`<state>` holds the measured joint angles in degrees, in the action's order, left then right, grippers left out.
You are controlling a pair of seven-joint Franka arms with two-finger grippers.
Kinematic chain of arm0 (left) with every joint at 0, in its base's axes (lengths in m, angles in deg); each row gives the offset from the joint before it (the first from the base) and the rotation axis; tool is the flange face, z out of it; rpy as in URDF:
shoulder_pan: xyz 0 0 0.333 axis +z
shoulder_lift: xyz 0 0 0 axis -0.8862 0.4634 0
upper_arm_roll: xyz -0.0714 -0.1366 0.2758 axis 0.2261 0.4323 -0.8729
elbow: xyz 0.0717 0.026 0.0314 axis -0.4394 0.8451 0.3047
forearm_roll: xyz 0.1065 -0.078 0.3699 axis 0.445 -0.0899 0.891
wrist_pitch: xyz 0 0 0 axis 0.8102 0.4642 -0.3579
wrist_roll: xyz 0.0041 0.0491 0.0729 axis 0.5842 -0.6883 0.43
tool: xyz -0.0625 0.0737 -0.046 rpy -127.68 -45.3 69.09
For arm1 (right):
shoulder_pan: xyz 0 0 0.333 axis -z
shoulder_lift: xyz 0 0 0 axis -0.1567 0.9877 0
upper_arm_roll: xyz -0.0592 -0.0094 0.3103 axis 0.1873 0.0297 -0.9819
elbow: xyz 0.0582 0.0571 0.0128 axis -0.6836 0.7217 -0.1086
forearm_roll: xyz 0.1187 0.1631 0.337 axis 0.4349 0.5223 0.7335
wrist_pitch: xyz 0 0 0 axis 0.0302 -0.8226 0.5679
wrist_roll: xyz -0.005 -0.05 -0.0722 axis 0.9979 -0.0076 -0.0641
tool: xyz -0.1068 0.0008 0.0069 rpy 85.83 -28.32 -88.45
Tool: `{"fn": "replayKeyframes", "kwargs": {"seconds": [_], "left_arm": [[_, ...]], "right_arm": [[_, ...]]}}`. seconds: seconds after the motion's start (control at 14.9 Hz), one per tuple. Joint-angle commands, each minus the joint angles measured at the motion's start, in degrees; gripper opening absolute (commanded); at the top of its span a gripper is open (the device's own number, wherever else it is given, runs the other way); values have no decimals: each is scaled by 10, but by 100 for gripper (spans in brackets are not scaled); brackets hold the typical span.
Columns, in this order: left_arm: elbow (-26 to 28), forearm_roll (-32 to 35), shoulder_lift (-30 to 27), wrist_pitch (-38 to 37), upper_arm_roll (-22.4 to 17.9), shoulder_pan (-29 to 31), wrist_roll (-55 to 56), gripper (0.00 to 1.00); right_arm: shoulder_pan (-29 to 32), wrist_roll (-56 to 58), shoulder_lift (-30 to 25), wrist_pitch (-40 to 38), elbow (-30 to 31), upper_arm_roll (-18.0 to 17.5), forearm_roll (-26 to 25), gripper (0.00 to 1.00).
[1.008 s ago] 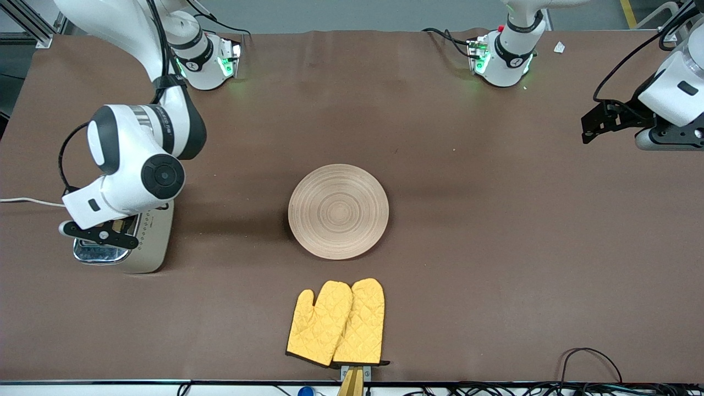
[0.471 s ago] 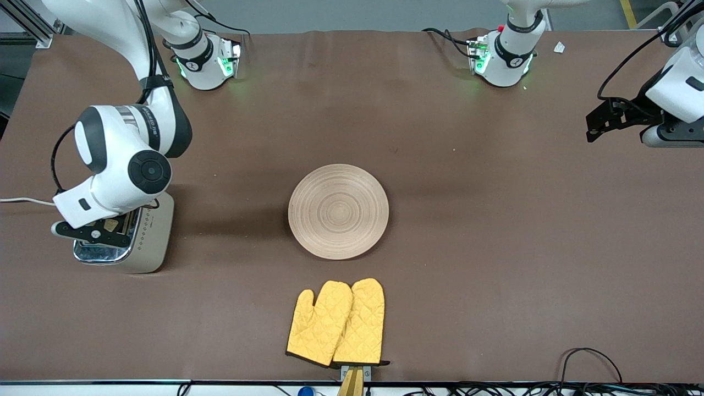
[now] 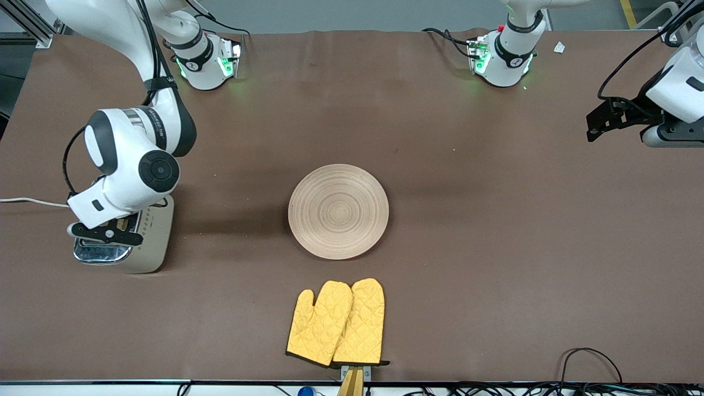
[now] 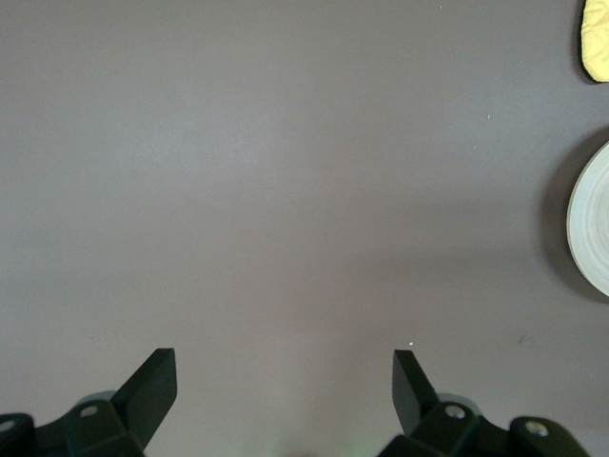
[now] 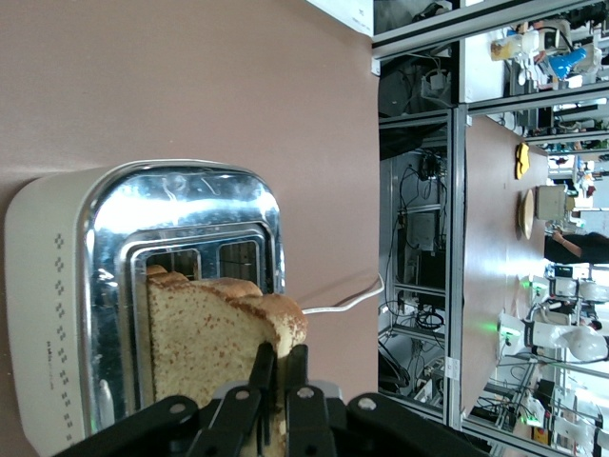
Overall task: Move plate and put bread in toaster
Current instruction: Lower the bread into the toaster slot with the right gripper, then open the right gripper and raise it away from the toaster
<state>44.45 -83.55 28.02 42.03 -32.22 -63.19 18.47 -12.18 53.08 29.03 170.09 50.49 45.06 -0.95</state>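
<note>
The cream toaster (image 3: 144, 242) stands at the right arm's end of the table; its chrome top and two slots show in the right wrist view (image 5: 181, 228). My right gripper (image 3: 105, 232) is just above the toaster's top. In the right wrist view it (image 5: 283, 357) is shut on the crust edge of the brown bread slice (image 5: 205, 333), held upright at the slots. I cannot tell how deep the slice sits. The wooden plate (image 3: 338, 211) lies bare at the table's middle. My left gripper (image 3: 602, 118) hangs open and empty (image 4: 284, 367) over bare table at the left arm's end.
A pair of yellow oven mitts (image 3: 336, 322) lies nearer to the front camera than the plate. The toaster's white cord (image 3: 27, 202) runs off the table's edge at the right arm's end. The plate's rim (image 4: 592, 219) and a mitt tip (image 4: 598, 38) show in the left wrist view.
My right gripper with the bread shifted a little toward the right arm's end of the toaster, then back over its top. The left arm shifted slightly, then stayed still.
</note>
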Motion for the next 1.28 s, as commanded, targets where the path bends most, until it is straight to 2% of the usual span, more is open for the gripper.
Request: {"fn": "replayKeyframes", "kwargs": {"seconds": [0.0, 0.07, 0.2, 0.47, 0.61, 0.74, 0.81, 0.94, 1.08, 1.21], "left_arm": [[-11, 2, -3, -9, 1, -1, -2, 100], [-15, 4, -1, -9, 1, -1, -2, 100], [-19, 4, 1, -9, 2, 0, -3, 100], [-27, 3, 4, -9, 2, 0, -2, 100], [-26, 3, 4, -9, 2, 1, -2, 100], [-28, 4, 4, -9, -2, 3, -4, 100], [-28, 3, 4, -9, -3, 3, -6, 100], [-29, -2, 10, -8, -4, 3, -8, 100], [-48, -6, 17, -8, -3, 3, -7, 100], [-51, -6, 18, -9, -2, 2, -6, 100]], "right_arm": [[16, 1, -31, 14, 28, -8, -7, 88], [16, 1, -32, 14, 27, -8, -5, 100], [17, 2, -31, 13, 18, -8, 13, 100], [55, 11, -32, 10, -52, -7, 134, 100], [81, 81, -42, -3, -88, -6, 193, 100], [127, 143, -45, -7, -125, -6, 282, 100], [146, 169, -50, -19, -142, -6, 325, 100], [176, 190, -71, -98, -189, -6, 395, 100], [177, 191, -90, -167, -237, -9, 412, 100], [173, 192, -123, -184, -255, -13, 459, 100]]}}
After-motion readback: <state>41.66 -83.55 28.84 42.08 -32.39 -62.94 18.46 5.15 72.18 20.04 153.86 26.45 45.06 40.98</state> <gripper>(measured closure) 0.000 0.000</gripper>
